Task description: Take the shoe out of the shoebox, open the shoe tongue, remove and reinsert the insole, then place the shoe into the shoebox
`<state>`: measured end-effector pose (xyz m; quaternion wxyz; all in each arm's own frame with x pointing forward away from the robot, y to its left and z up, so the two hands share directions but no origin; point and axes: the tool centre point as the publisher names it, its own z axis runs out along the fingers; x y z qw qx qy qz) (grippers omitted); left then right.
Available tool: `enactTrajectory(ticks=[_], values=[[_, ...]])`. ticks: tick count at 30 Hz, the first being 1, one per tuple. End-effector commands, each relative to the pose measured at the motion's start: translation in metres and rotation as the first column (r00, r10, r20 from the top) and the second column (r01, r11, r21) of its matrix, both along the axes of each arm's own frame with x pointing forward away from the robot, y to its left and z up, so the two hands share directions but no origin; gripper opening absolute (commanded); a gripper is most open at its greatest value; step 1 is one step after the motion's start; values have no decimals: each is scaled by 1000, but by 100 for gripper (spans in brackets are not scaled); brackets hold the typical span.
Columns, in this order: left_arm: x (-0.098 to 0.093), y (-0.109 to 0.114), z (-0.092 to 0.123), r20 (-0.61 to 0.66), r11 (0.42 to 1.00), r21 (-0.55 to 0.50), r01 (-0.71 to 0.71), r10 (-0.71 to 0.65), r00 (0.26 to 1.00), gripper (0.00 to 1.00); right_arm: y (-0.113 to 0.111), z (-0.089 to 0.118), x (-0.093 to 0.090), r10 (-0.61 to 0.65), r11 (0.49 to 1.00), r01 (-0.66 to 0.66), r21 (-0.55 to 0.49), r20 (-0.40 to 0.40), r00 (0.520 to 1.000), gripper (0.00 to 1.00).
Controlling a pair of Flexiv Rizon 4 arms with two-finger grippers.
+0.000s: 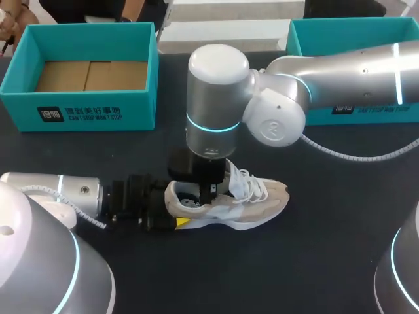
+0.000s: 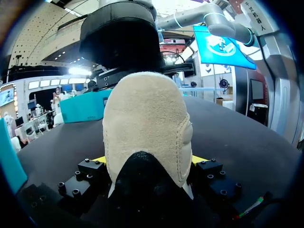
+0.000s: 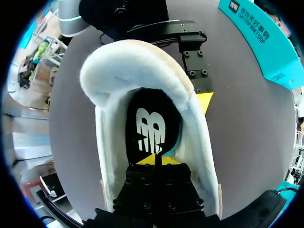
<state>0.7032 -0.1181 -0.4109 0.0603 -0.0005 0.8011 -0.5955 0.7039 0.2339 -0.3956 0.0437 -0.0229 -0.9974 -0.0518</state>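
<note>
A beige and white shoe [image 1: 242, 203] lies on the dark table, toe pointing right. My left gripper [image 1: 177, 206] holds its heel [image 2: 145, 128] from behind, one yellow fingertip on each side [image 2: 148, 159], so it is shut on the shoe. From above, my right gripper [image 1: 208, 191] reaches into the shoe's opening. In the right wrist view its yellow tips [image 3: 156, 159] are pressed together on the black insole [image 3: 149, 123], which bears a white logo. A strip of teal shows beside the insole. The white laces [image 1: 247, 182] hang loose over the tongue.
An open teal shoebox [image 1: 78, 111] with a cardboard floor stands at the back left. A second teal box [image 1: 366, 112] sits at the back right, partly behind my right arm. A white cable [image 1: 353, 157] trails across the table on the right.
</note>
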Motion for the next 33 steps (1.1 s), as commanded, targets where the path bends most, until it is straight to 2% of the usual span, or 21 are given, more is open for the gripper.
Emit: enactTrajectory(ticks=[1,5,6,7,8,12,16,26,33], values=[[2,-3,2,1,1000,3,-5,5,1000,0,-13,37,-16,11,996,-9,86,-20,1000,0],[2,-3,2,1,1000,3,-5,5,1000,0,-11,60,-14,54,992,-49,118,-45,998,0],[2,-3,2,1,1000,3,-5,5,1000,0,-11,60,-14,54,992,-49,118,-45,998,0],[2,-3,2,1,1000,3,-5,5,1000,0,-7,74,-11,84,987,-77,140,-45,995,0],[2,-3,2,1,1000,3,-5,5,1000,0,-6,79,-9,93,987,-87,135,-38,995,0],[2,-3,2,1,1000,3,-5,5,1000,0,2,91,-4,137,980,-132,147,-29,990,0],[2,-3,2,1,1000,3,-5,5,1000,0,10,90,-1,172,974,-166,157,-23,985,0],[2,-3,2,1,1000,3,-5,5,1000,0,12,80,-4,148,975,-142,172,-26,989,0],[2,-3,2,1,1000,3,-5,5,1000,0,-1,82,-3,127,983,-121,139,-38,991,0]])
